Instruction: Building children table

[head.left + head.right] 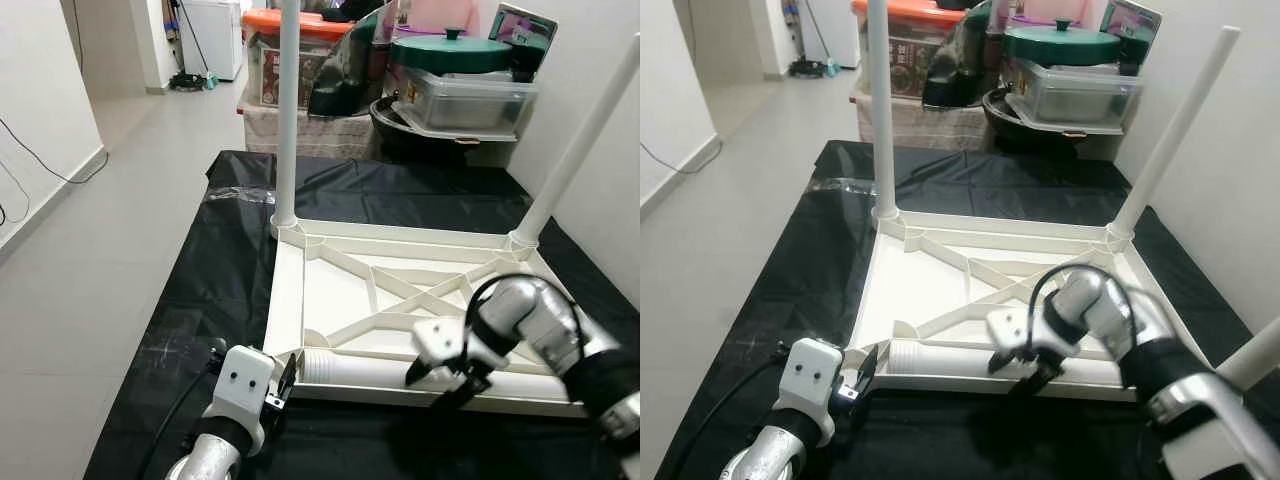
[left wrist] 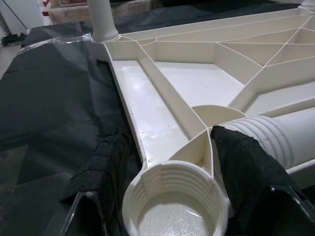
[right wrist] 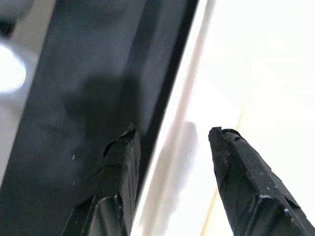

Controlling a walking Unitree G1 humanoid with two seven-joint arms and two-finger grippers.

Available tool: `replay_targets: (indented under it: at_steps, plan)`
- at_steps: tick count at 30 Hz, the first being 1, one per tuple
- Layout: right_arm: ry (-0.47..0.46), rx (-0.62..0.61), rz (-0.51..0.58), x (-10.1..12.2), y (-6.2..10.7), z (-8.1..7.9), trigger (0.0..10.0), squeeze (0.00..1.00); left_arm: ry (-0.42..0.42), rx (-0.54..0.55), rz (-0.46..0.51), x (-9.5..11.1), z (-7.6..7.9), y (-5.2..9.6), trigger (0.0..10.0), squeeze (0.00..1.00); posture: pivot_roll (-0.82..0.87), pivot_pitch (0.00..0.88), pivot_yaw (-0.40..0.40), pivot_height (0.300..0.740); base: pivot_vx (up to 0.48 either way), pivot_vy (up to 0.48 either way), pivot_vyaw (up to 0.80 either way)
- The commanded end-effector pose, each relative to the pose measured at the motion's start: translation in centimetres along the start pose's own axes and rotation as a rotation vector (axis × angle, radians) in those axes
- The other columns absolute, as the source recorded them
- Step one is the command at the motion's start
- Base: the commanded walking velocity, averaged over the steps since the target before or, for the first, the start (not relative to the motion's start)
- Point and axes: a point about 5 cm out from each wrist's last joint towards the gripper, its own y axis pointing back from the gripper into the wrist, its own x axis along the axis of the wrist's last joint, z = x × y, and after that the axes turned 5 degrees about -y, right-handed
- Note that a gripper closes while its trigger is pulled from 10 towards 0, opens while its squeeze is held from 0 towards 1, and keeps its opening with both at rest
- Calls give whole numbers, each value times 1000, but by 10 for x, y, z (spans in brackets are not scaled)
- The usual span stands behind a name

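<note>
A white plastic table top (image 1: 340, 300) lies upside down on a black sheet (image 1: 220, 260). Two white legs stand in its far corners, one on the left (image 1: 287, 110) and one on the right (image 1: 585, 140). A loose leg (image 1: 360, 372) lies inside along the near rim. My left gripper (image 1: 283, 385) is open at the near left corner, its fingers (image 2: 106, 167) on either side of the empty threaded socket (image 2: 174, 201). My right gripper (image 1: 440, 385) is open over the near rim, its fingers (image 3: 123, 162) straddling the white edge (image 3: 182, 147). Another white tube (image 1: 1255, 358) shows behind my right arm.
Stacked storage boxes, an orange-lidded bin (image 1: 295, 45) and a green-lidded pot (image 1: 450, 50) crowd the far end of the sheet. A white wall (image 1: 600, 60) runs close on the right. Tiled floor (image 1: 110, 230) opens to the left. A black cable (image 1: 180, 400) trails by my left arm.
</note>
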Motion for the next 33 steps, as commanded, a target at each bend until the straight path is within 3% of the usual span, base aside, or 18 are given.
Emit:
replay_targets:
  at_steps: [1,2,3,4,5,7,8,10,11,12,14,15,17,18,20,24,28,33]
  plan:
    - [12,-25,84,11,9,2,10000,0,-6,-11,-17,-5,2,-1,10000,0,58,0,-96,740,0,0,0]
    - [14,-36,111,15,14,3,10000,0,-7,-11,-17,-5,2,-1,10000,0,58,0,-96,740,0,0,0]
    - [-9,-120,319,37,37,12,10000,0,-10,-11,-16,-5,2,-1,10000,0,57,0,-97,740,0,0,0]
    - [-9,-120,319,37,37,12,10000,0,-10,-11,-16,-5,2,-1,10000,0,57,0,-97,740,0,0,0]
    - [-16,-147,420,46,48,15,10000,0,-11,-11,-15,-6,2,-2,10000,0,57,0,-97,740,0,0,0]
    - [-16,-148,425,46,49,15,10000,0,-11,-11,-15,-6,2,-2,10000,0,57,0,-97,740,0,0,0]
    - [-69,-261,531,51,50,26,10000,0,-14,-7,-7,-5,1,-2,10000,0,54,0,-94,740,0,0,0]
    - [-118,-339,611,53,51,33,10000,0,-17,-4,-1,-4,0,-2,10000,0,54,0,-94,740,0,0,0]
    - [-176,-466,709,54,42,40,10000,0,-21,0,8,-3,-1,-2,10000,0,59,0,-94,740,0,0,0]
    - [-176,-466,709,54,42,40,10000,0,-21,0,8,-3,-1,-2,10000,0,59,0,-94,740,0,0,0]
    - [-245,-699,838,54,25,46,10000,0,-34,5,12,-3,-3,-1,10000,0,65,0,-94,740,0,0,0]
    - [-245,-699,838,54,25,46,10000,0,-34,5,12,-3,-3,-1,10000,0,65,0,-94,740,0,0,0]
    - [-429,-916,926,51,-8,45,10000,0,-60,12,20,-3,-5,0,10000,0,65,0,-85,740,0,0,0]
    - [-429,-916,926,51,-8,45,10000,0,-60,12,20,-3,-5,0,10000,0,65,0,-85,740,0,0,0]
    - [-554,-1030,963,49,-36,33,10000,0,-78,24,27,-3,-7,-1,10000,0,70,0,-85,740,0,0,0]
    - [-555,-1065,956,52,-48,25,10000,0,-83,36,34,-3,-8,-2,10000,0,70,0,-85,740,0,0,0]
    - [-698,-1120,974,50,-75,17,10000,0,-95,43,32,-3,-9,-6,10000,0,73,0,-85,740,0,-480,0]
    - [-725,-1188,947,46,-76,19,10000,0,-92,48,28,-5,-8,-7,10000,0,73,0,-87,740,0,-384,0]
